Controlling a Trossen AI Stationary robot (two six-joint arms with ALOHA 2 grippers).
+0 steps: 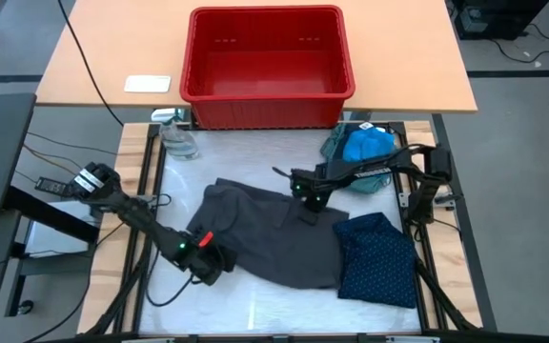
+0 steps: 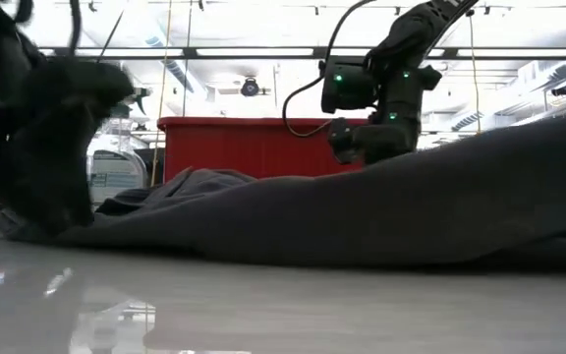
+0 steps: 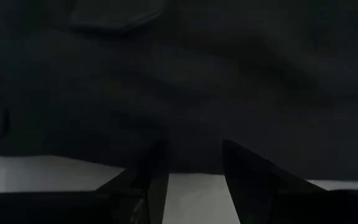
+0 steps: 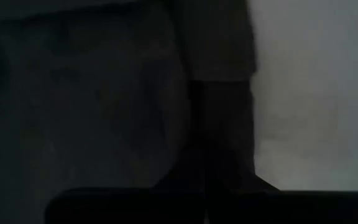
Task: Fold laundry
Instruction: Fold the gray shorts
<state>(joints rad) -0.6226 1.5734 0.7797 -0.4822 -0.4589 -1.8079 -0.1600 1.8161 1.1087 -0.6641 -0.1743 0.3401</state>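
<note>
The large charcoal-grey garment (image 1: 265, 238) lies spread on the white table, with creases. My left gripper (image 1: 213, 267) is low at the garment's near left edge (image 3: 73, 146) and open. White table shows between its fingers (image 3: 157, 180), and I cannot tell whether they touch the cloth. My right gripper (image 1: 306, 210) is shut at the garment's far right edge. A folded navy dotted piece (image 1: 377, 259) lies flat at the right. A bright blue piece (image 1: 368, 145) rests on grey-green cloth (image 1: 334, 145) at the far right. My right gripper is shut on the charcoal-grey garment at its far right edge (image 4: 219, 56), next to bare table. The fingers come from above, pointing steeply down, and hide the place of contact. The cloth there stays low on the table (image 2: 381, 182).
A red plastic bin (image 1: 267, 67) stands on the wooden table (image 1: 417, 57) beyond the far edge. A clear plastic object (image 1: 174, 138) sits at the far left corner. Wooden rails (image 1: 139, 200) border both sides. Bare white surface (image 1: 255, 310) runs along the near edge.
</note>
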